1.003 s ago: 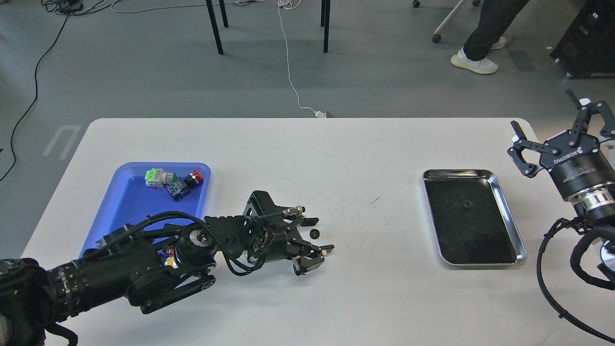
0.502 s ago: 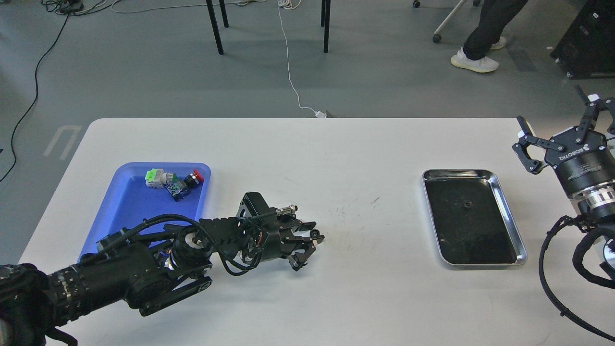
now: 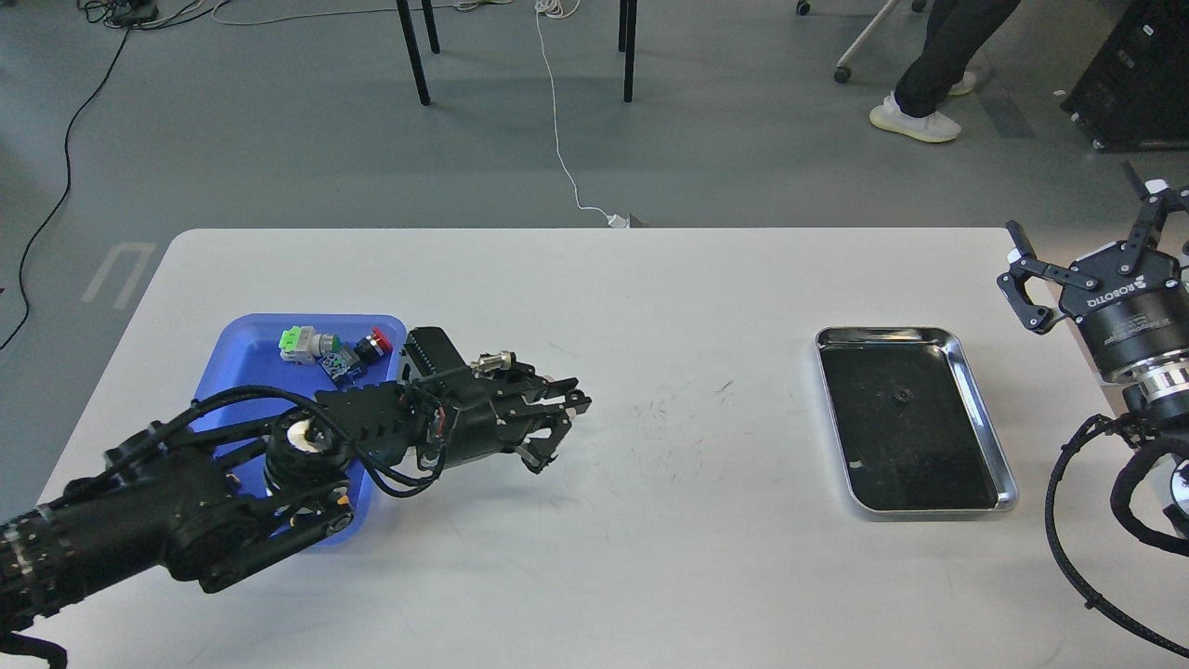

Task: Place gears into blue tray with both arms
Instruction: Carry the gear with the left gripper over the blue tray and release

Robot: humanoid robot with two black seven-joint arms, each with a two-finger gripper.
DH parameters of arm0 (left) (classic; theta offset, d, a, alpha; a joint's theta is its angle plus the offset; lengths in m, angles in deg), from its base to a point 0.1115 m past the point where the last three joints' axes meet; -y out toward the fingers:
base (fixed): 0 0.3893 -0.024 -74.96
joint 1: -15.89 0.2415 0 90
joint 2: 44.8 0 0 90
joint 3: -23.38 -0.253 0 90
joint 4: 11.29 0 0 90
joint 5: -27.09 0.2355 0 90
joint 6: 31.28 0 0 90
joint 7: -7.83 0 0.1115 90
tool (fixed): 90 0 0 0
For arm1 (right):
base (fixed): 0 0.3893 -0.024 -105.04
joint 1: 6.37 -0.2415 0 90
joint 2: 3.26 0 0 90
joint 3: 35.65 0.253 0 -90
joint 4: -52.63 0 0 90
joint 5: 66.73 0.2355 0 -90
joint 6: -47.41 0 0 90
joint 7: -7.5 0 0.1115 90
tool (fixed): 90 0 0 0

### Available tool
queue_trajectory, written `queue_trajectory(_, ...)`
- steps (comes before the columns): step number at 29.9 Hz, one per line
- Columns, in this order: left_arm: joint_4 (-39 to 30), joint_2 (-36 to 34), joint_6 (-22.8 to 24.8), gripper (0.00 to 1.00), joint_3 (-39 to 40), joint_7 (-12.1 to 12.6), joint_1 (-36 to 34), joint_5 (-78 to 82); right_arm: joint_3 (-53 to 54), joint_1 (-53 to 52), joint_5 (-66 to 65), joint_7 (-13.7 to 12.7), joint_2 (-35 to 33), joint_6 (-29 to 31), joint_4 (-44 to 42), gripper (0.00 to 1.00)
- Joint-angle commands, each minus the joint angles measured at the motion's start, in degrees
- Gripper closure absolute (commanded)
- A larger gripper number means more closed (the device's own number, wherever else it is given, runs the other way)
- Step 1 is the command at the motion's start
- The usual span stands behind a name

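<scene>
1. While the silver tray (image 3: pixel 985 413) was empty, with only a faint mark on its dark bottom, one gear was at the fingertips of the left pincer (image 3: pixel 560 428), hard to tell apart because everything there was black.
2. That left pincer had its fingers drawn close together, and they clamped the gear between the tips.
3. It stood over the bare white worktop (image 3: pixel 650 520), just to the right of the blue tray (image 3: pixel 243 372), with the fingers pointing to the right.
4. Behind it, the left arm (image 3: pixel 186 511) crossed the near part of the blue tray and covered much of the floor of this tray.
5. In the far part of the blue tray lay the push-button switches (image 3: pixel 334 349), with green, blue and red parts, touching one another near the far rim.
6. On the right side of the worktop, the silver tray rested well apart from the blue tray.
7. At the right edge of the view, the right pincer (image 3: pixel 1082 255) was raised beyond the corner of the worktop, its fingers spread wide apart and holding nothing.
8. Beyond the worktop were a grey floor, a white cable (image 3: pixel 557 121), dark chair legs, and a person's legs with a white shoe (image 3: pixel 915 119).
</scene>
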Motion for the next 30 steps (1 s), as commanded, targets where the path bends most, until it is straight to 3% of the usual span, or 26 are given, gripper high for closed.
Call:
queue_trajectory(1,-3.17,-10.86,-1.10,0.91,1.08,-0.40,0.14,-6.58,0.00,-0.09,-0.02,-0.01,-0.14,-0.01,-0.01,0.02)
queue_trajectory(4,-1.33,-17.99,-2.07,0.91,0.20,-0.57,0.75,-10.55,0.35,0.00,-0.02,-0.01,-0.14,-0.01,0.08,0.02)
queue_trajectory(6,3.84,-21.08,-2.07,0.91,-0.33,-1.88,2.07,-11.17,0.44,-0.09,-0.02,-0.01,-0.14,-0.10,0.08,0.02)
queue_trajectory(10,13.33,-21.35,-2.25,0.91,-0.59,-5.84,4.71,-11.35,0.44,0.00,-0.02,-0.01,-0.14,-0.10,0.08,0.02)
queue_trajectory(17,17.66,-21.00,-2.16,0.89,-0.59,-6.20,7.26,-11.70,0.44,0.00,-0.02,-0.01,-0.14,-0.28,0.87,0.02)
queue_trajectory(21,18.10,-18.98,-2.16,0.79,-0.59,-6.20,8.05,-11.79,0.35,-0.09,-0.11,-0.09,-0.23,-0.28,0.96,0.02)
queue_trajectory(26,17.58,-18.98,-2.16,0.75,-0.59,-6.29,8.14,-13.28,0.35,-0.09,-0.11,-0.01,-0.41,-0.19,0.96,0.02)
queue_trajectory(30,17.31,-19.42,-2.33,0.56,-0.42,-6.55,7.97,-16.96,0.35,-0.09,-0.11,-0.01,-1.29,-0.28,1.31,0.02)
